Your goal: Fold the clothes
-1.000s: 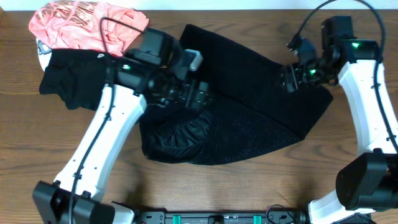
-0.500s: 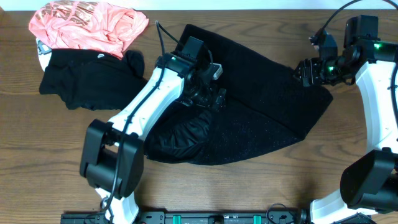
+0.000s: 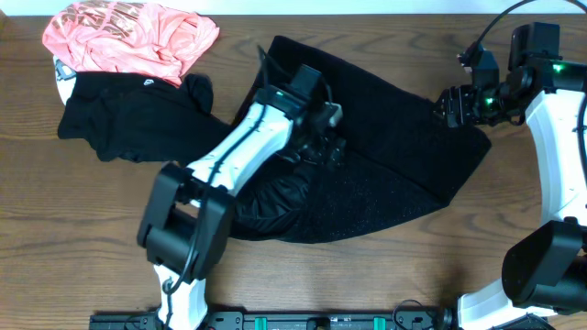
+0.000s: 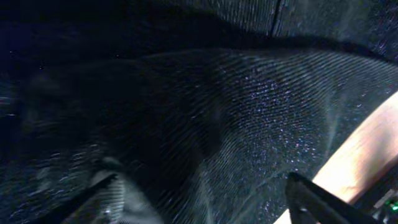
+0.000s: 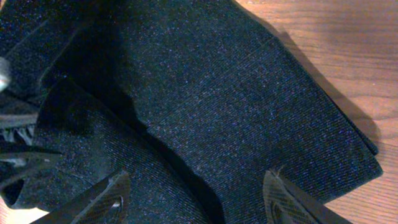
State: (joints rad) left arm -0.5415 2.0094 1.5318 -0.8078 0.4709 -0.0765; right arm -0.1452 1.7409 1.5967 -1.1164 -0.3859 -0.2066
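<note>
**Table holding: three garments, two arms over the largest**

1. Wooden table [image 3: 64,229]. Brown, grain running left to right; carries all the items below.

2. Black speckled garment [image 3: 394,174]. The largest piece, coarse-textured, spread across the middle and right of the table. One long straight edge runs diagonally from the upper centre down towards the right. A glossier, crumpled black portion [image 3: 275,202] shows at its lower left side. In the right wrist view a folded layer lies over a lower one, its edge forming a stepped line.

3. Left arm [image 3: 243,151]. White links reach from the near edge of the table up to the middle of the speckled garment.

4. Right arm [image 3: 550,137]. It stands along the right side of the table, its wrist above the garment's upper right corner.

5. Matte black top [image 3: 119,119]. Smoother cloth, bunched at the far left, apart from the speckled garment.

6. Coral-pink shirt [image 3: 128,41]. Pale print, lying at the far left corner, overlapping the top's upper edge.

7. Left gripper [image 4: 198,186]. Fingers [image 4: 106,196] are spread wide and held a little above the speckled cloth, which fills the view. No cloth is caught.

8. Right gripper [image 5: 196,180]. Fingers [image 5: 106,199] are parted and hover above the garment's corner with nothing between them.
</note>
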